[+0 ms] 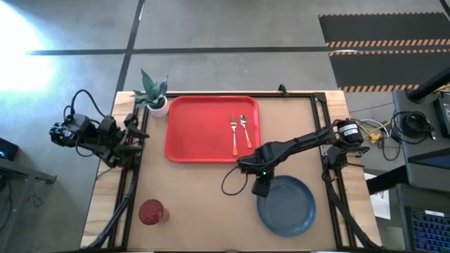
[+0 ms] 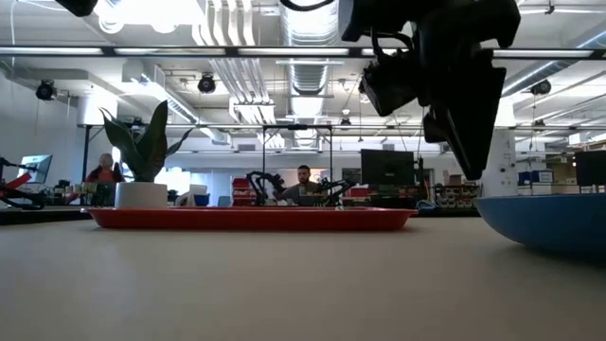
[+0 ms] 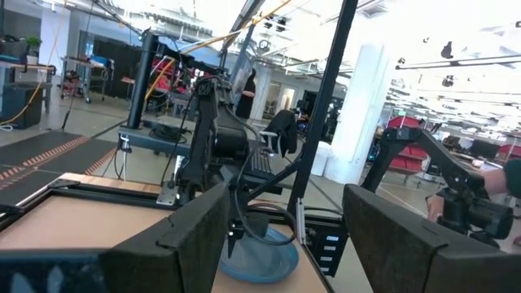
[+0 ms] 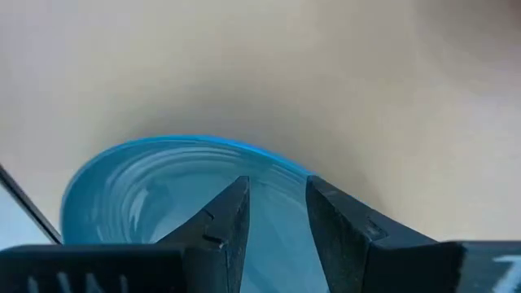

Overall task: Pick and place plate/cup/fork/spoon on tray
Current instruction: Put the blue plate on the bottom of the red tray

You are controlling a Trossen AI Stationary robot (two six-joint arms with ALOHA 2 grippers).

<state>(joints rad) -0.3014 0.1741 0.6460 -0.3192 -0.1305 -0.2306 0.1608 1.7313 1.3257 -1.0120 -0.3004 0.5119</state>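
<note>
- Right gripper hangs over the plate rim nearest the tray, jaws slightly apart, one finger inside the rim; looks lined up for an edge pinch.
- Contact with plate: can't confirm.
- Fork and spoon lie on the tray.
- Cup stands on the surface, well apart.
- Left gripper parked off the surface edge, jaws wide apart.

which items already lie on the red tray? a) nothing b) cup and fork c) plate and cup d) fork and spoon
d: the fork and spoon lie side by side on the tray, while the plate and cup sit on the table off it.
</note>
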